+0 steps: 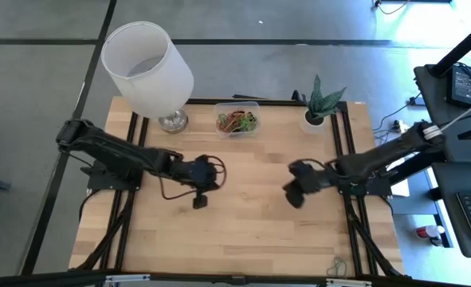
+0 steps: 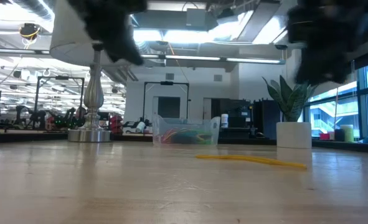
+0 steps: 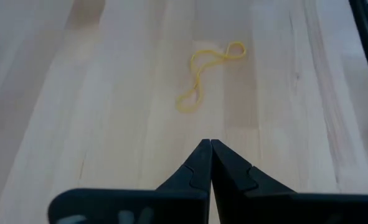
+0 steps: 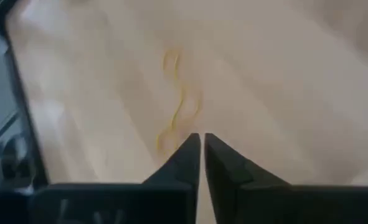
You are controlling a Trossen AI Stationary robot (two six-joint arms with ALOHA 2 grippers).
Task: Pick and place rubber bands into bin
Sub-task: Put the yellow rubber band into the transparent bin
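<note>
Beyond the wooden table [image 1: 243, 215] the low view looks into a large workshop with ceiling lights, racks and windows. Along the table's far edge stand a lamp with a white cylindrical shade [image 1: 146, 67] on a silver base [image 2: 91, 133], the clear plastic bin [image 1: 237, 119] and a small white pot with a spiky green plant [image 1: 320, 109]. The bin sits between lamp and pot and already holds a tangle of rubber bands [image 1: 236, 122] in green, red and orange.

One yellow rubber band [image 3: 207, 73] lies loose on the bare wood, stretched into a long twisted loop; in the low view it rests flat in front of the bin [image 2: 251, 160].

The left gripper [image 3: 210, 149] is above the middle-left of the table, its two dark fingers pressed tip to tip with nothing between them, the yellow band lying well ahead of the tips.

The right gripper [image 4: 200, 140] is over the middle-right of the table, near the right rail. Its fingers are drawn almost together with only a thin slit between the tips. The yellow band runs on the wood towards those tips; they are well above the table and do not pinch its end
</note>
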